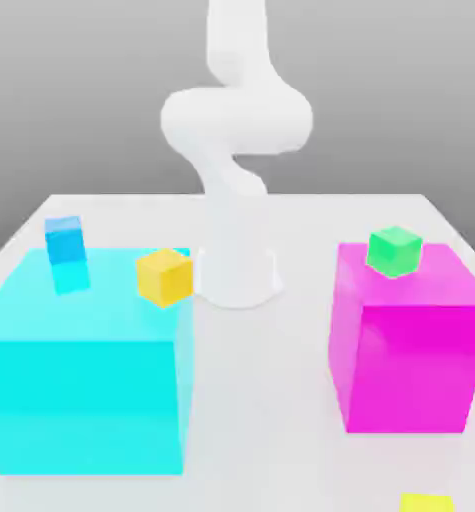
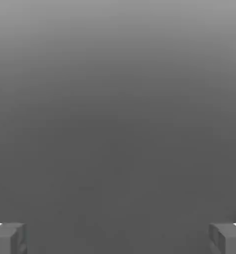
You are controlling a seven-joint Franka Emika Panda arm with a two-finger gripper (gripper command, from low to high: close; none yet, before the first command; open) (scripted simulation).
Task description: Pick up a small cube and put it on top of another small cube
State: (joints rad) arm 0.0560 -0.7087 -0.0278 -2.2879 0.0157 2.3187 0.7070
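My pincer (image 2: 118, 238) is spread wide with nothing in it, lemon-yellow small cube (image 1: 426, 503) sits on the surface at the exterior view's lower right edge; likely light, rigid, slick-faced, so I'd pinch two opposite flat sides mid-height.

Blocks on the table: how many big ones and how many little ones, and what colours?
Big blocks: 2, cyan block, magenta block
Small cubes: 4, blue cube, golden-yellow cube, green cube, lemon-yellow cube
Total: 6
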